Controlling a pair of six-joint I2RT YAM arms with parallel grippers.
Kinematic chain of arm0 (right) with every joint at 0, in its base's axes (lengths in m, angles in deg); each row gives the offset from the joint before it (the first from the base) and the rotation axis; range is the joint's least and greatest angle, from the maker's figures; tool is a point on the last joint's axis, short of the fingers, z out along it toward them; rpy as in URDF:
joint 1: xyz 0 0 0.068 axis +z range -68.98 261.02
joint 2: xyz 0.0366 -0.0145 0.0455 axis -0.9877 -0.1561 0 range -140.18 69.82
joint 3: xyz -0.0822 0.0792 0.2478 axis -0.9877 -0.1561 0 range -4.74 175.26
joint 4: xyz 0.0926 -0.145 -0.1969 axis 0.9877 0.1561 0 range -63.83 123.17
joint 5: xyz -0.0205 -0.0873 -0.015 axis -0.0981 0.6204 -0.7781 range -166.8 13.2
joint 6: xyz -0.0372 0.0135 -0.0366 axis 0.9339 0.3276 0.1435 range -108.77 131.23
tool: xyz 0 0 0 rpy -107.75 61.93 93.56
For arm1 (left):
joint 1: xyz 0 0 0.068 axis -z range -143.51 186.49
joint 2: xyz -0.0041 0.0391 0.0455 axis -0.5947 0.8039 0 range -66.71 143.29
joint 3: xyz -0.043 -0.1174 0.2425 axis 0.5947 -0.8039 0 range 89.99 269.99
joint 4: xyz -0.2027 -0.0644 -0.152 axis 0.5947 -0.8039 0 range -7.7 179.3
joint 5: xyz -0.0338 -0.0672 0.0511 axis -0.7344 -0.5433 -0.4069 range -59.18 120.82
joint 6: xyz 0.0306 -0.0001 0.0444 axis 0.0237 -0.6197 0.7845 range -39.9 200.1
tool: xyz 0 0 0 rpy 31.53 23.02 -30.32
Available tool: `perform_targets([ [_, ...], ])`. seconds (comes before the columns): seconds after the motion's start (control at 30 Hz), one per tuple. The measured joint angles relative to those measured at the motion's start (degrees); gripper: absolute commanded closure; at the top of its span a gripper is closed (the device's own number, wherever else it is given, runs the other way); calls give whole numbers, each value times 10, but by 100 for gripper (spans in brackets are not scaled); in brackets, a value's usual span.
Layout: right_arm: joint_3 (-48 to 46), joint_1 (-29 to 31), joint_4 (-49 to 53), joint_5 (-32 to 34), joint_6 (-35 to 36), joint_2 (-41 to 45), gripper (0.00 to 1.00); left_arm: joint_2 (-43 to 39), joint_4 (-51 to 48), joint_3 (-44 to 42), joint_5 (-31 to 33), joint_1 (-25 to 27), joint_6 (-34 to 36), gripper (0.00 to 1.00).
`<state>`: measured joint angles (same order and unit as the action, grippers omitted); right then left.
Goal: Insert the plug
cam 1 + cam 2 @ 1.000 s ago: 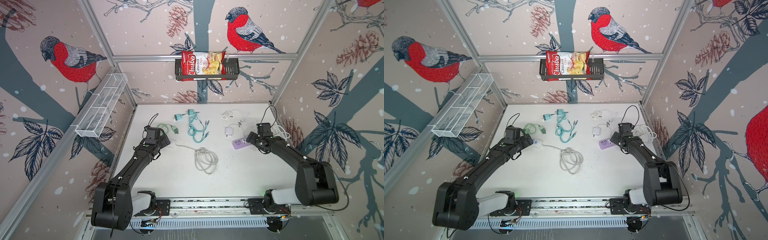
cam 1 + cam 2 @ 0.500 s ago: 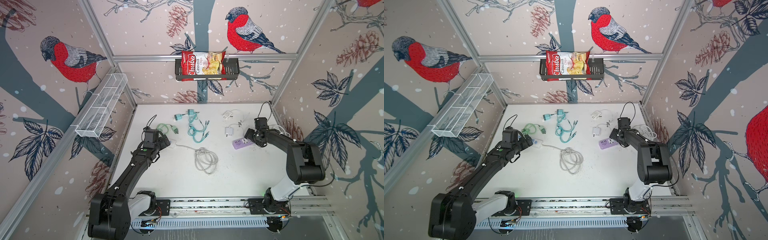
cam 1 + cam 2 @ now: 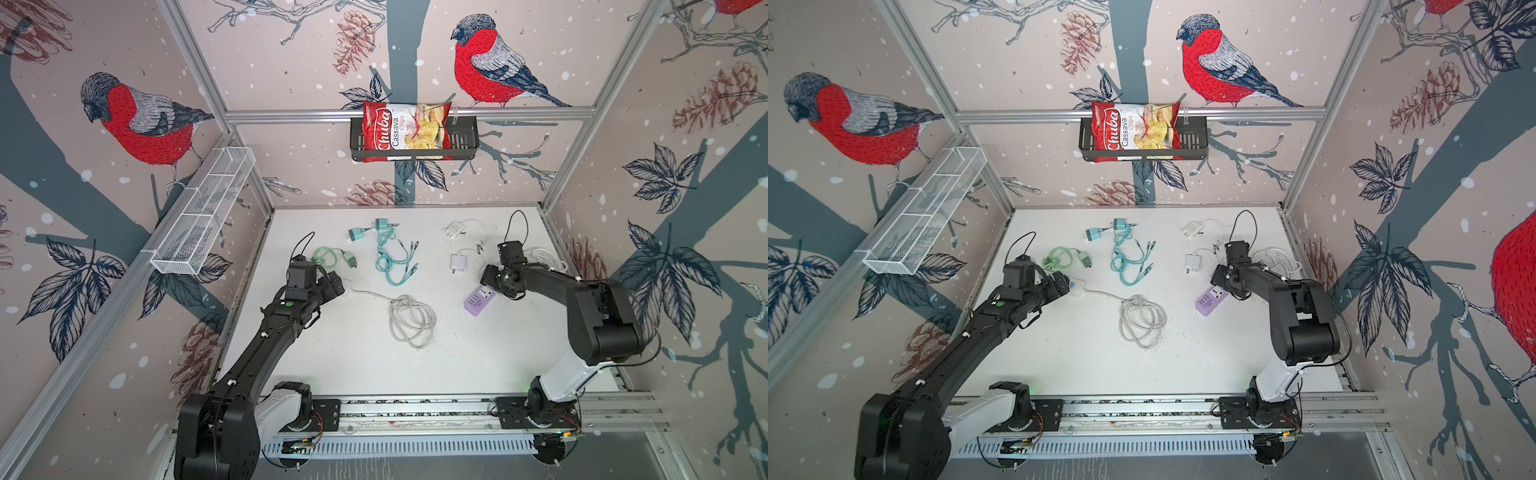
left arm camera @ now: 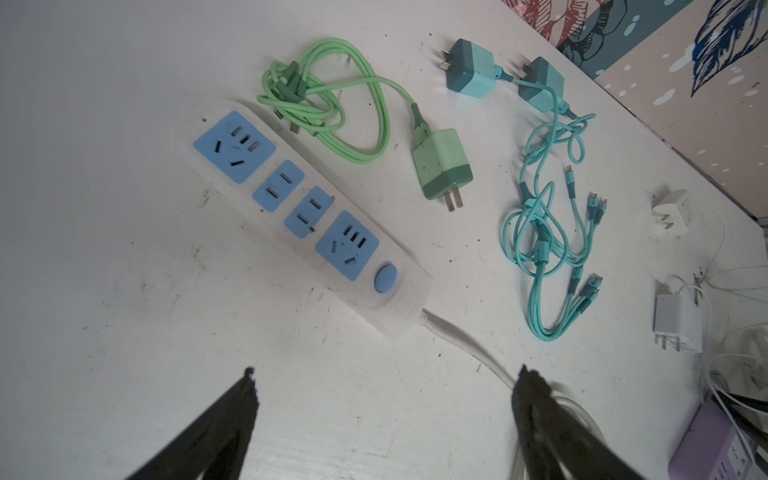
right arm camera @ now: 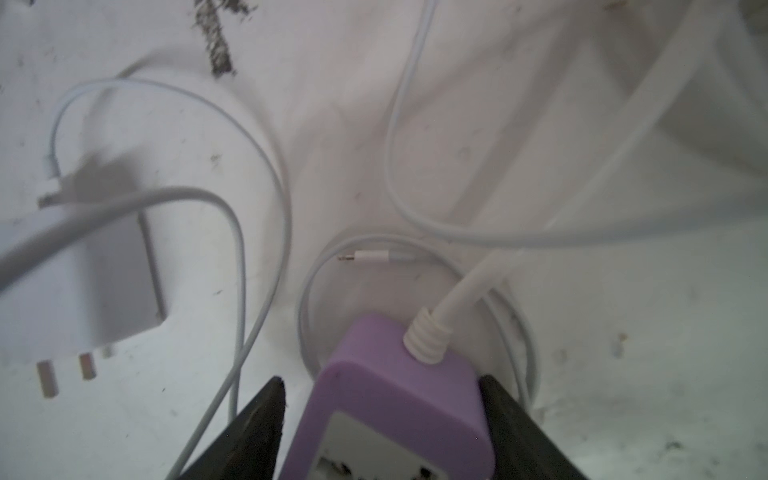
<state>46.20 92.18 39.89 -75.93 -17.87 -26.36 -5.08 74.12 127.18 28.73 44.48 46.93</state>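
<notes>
A white power strip (image 4: 307,216) with blue sockets lies on the table, a green charger plug (image 4: 442,166) beside it. My left gripper (image 4: 386,374) hangs open just short of the strip's cord end and holds nothing. In both top views this gripper (image 3: 332,286) covers most of the strip, whose button end (image 3: 1077,287) peeks out. My right gripper (image 5: 380,382) straddles the cord end of a purple power strip (image 5: 399,395). One finger touches its side; a thin gap remains at the other. The purple strip (image 3: 478,300) rests flat on the table.
Two teal chargers (image 3: 356,235) with tangled cables lie at the back. White chargers (image 3: 457,262) (image 3: 454,228) and thin white leads crowd the purple strip. A grey coiled cord (image 3: 411,320) lies mid-table. Thick white cable (image 3: 1277,259) sits by the right wall.
My right gripper's jaws have narrowed around the purple strip's end while that arm's elbow rose and swung in. The left gripper has barely shifted.
</notes>
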Motion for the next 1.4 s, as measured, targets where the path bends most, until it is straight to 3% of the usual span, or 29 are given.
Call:
perform_targets([
  [0.23, -62, 76, 38, -31, -73, 84, 25, -8, 13, -3, -25, 54, -9, 6],
  [0.5, -106, 127, 50, -49, -149, 163, 9, -4, 35, -5, -52, 91, -9, 7],
  [0.67, -87, 112, 73, -38, -157, 170, 9, -3, 51, -7, -67, 143, -5, 7],
  [0.9, -44, 56, 119, -18, -111, 218, 9, 54, 60, 25, -48, 283, 11, 9],
  [1.17, -110, -9, 131, -22, -81, 295, 11, 202, 72, 135, 4, 455, 37, 11],
  [1.4, -177, -18, 103, -74, -83, 310, 17, 347, 68, 250, 38, 510, 78, 15],
])
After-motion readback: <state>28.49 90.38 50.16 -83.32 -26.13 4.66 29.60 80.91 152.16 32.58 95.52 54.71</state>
